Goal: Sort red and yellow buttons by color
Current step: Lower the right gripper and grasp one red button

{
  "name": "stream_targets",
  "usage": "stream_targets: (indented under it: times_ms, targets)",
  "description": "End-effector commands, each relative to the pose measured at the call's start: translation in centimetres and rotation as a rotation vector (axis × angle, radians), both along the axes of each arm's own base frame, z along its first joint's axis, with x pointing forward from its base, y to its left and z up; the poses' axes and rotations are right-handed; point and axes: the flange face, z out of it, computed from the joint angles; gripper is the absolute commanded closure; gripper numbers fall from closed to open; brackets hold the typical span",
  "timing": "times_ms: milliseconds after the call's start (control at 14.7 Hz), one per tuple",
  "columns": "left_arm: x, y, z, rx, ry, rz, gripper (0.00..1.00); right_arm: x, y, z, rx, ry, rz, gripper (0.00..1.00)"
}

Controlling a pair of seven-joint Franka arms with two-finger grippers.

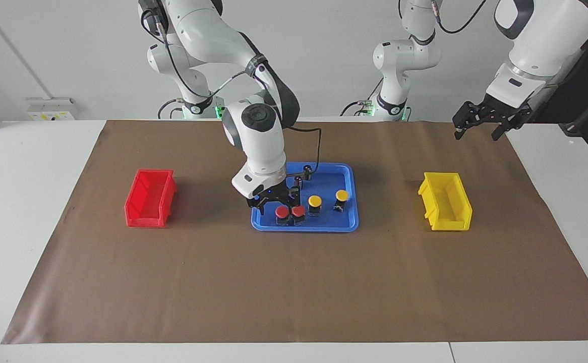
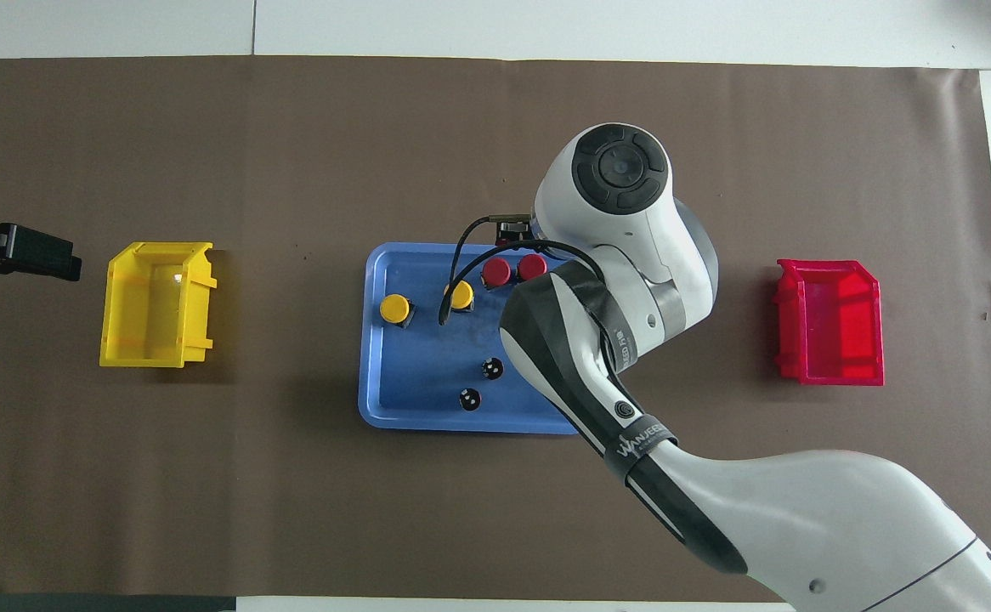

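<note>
Two red buttons (image 1: 282, 212) (image 1: 299, 211) stand side by side in the blue tray (image 1: 304, 228), along its edge farthest from the robots. Two yellow buttons (image 1: 314, 201) (image 1: 342, 195) stand beside them toward the left arm's end. My right gripper (image 1: 274, 202) is low over the red pair, its fingers apart above the red button (image 2: 533, 267) nearest the right arm's end and holding nothing. My left gripper (image 1: 480, 125) hangs open and waits, high over the table's left-arm end.
A red bin (image 1: 150, 198) sits at the right arm's end and a yellow bin (image 1: 445, 201) at the left arm's end. Two small dark cylinders (image 2: 492, 368) (image 2: 469, 399) stand in the tray nearer the robots. My right arm covers part of the tray from above.
</note>
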Motion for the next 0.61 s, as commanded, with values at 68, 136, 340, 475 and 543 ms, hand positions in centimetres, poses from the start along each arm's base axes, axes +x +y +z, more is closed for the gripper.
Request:
stream_targets:
  times_ms: [68,136,340,475,543]
  targets:
    - [-1.4,0.4,0.2,-0.01,0.006,-0.007,0.0,-1.9,1.2,-1.7,-0.006,-0.005,0.019,0.27]
    - [-1.4,0.4,0.2,-0.011,0.003,-0.007,0.0,-2.0,1.1,-1.9,-0.008,-0.003,0.02,0.28]
    - [-1.3,0.7,0.3,-0.011,-0.002,0.004,0.0,-2.3,0.8,-2.3,-0.008,-0.006,0.025,0.3]
    - [-1.2,1.4,0.2,-0.011,-0.002,0.014,0.0,-2.3,0.7,-2.3,-0.01,-0.006,0.024,0.3]
    - [-1.2,1.5,0.2,-0.011,-0.002,0.014,0.0,-2.3,0.6,-2.4,-0.011,-0.003,0.023,0.3]
